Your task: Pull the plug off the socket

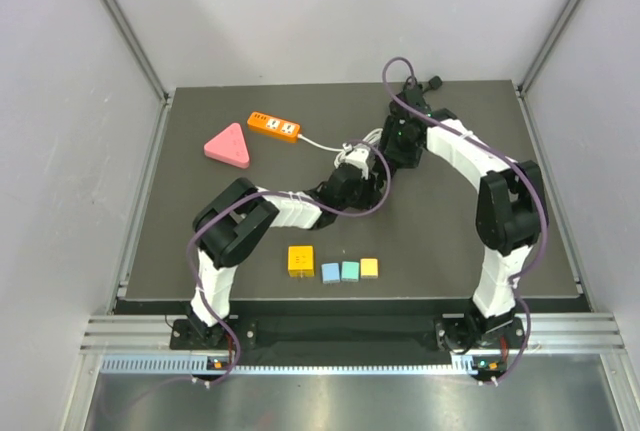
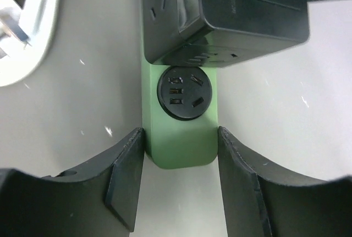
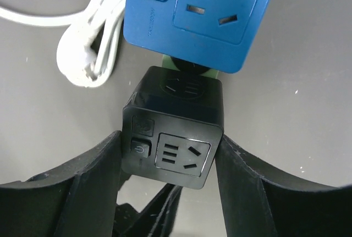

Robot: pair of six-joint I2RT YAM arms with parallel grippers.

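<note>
Overhead view: dark table (image 1: 200,251) w/ two robot arms bent inward, wrists meeting near its centre. The left arm (image 1: 290,211) reached in from the left; the right arm (image 1: 470,156) curled in from the far right. Toward the far left lay an orange power strip (image 1: 274,126) and a pink triangle (image 1: 228,145). A row of small coloured blocks (image 1: 340,271) sat near the front, all well apart from the work.

Wrist views: a blue power strip (image 3: 198,11) lay just beyond the work, w/ a coiled white cable (image 3: 93,50) beside it. The green socket strip (image 2: 165,143) was held up off the table. Its free end was clamped by the left gripper (image 2: 179,138), one finger against each long side. One round black outlet (image 2: 184,92) on it was bare. The black cube plug (image 3: 173,116) sat in the next position along, and the right gripper (image 3: 168,141) squeezed it, fingers against its left & right faces.

Step, as judged: both holds were made and the plug was not yet out, so the pull itself was due. The next move prob. needed the left gripper to pin the green strip while the right drew the cube straight off the outlet face, no twist, so the pins wouldn't bind. Whether the blue strip was joined to the green one couldn't be told.
</note>
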